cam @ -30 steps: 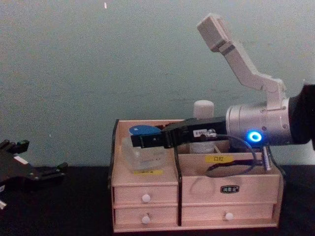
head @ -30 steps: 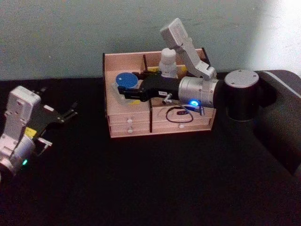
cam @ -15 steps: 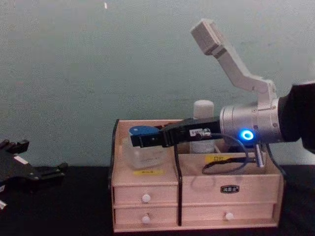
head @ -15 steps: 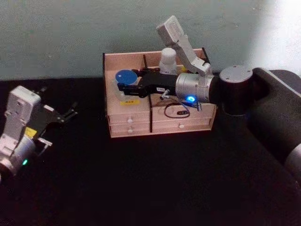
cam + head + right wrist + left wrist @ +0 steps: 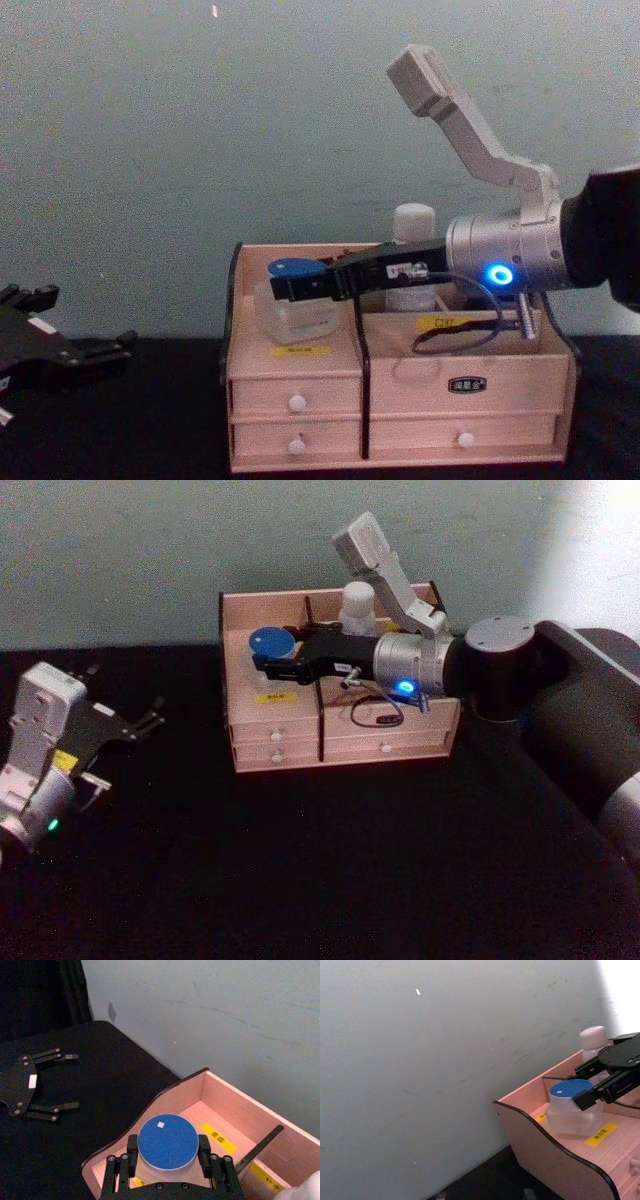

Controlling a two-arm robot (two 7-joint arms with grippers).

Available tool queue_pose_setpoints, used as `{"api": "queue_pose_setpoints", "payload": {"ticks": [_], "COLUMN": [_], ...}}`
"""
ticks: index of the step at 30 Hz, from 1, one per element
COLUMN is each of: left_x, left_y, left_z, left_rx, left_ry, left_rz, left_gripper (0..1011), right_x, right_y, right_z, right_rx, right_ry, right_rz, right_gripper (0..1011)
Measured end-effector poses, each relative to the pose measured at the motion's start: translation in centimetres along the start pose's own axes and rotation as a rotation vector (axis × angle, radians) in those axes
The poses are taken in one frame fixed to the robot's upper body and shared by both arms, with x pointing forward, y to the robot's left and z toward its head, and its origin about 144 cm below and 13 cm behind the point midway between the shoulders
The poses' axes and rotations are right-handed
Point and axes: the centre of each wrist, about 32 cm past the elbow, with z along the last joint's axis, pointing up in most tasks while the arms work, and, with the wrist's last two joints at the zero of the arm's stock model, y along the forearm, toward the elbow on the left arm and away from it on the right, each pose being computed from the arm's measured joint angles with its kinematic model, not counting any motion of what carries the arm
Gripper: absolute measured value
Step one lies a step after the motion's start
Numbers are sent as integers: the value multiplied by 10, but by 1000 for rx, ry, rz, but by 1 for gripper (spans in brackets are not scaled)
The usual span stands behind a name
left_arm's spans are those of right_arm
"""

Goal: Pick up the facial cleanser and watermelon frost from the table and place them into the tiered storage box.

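Note:
The watermelon frost (image 5: 269, 642), a frosted jar with a blue lid (image 5: 167, 1141), sits low in the left front compartment of the tiered storage box (image 5: 390, 742). My right gripper (image 5: 167, 1154) reaches in from the right and is shut on the jar just under its lid; in the chest view its black fingers (image 5: 300, 288) cross the jar (image 5: 295, 318). The facial cleanser (image 5: 357, 602) stands upright in a back compartment, its white cap (image 5: 413, 222) rising behind the right arm. My left gripper (image 5: 125, 748) is held open above the table, far left of the box.
The box (image 5: 400, 400) stands against the pale wall, with small drawers and white knobs (image 5: 296, 402) facing me. Black tabletop (image 5: 330, 870) spreads in front of it and to the left. A loose cable (image 5: 372, 712) hangs from the right wrist over the box's front.
The right gripper has carried the jar slightly farther back into the left compartment, still holding it. The left arm has not moved.

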Motion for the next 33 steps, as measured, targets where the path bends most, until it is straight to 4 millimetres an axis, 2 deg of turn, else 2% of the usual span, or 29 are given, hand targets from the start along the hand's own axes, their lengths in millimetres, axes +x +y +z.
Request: {"api": "queue_pose_setpoints", "payload": {"ticks": [33], "left_x": [0], "left_y": [0], "left_z": [0], "left_rx": [0], "left_ry": [0], "left_rz": [0], "left_gripper": [1001], "right_x": [2], "right_y": [1], "right_z": [-3], "right_rx": [-13], "right_ry": [27], "right_rz": [-13], "right_gripper": [723]}}
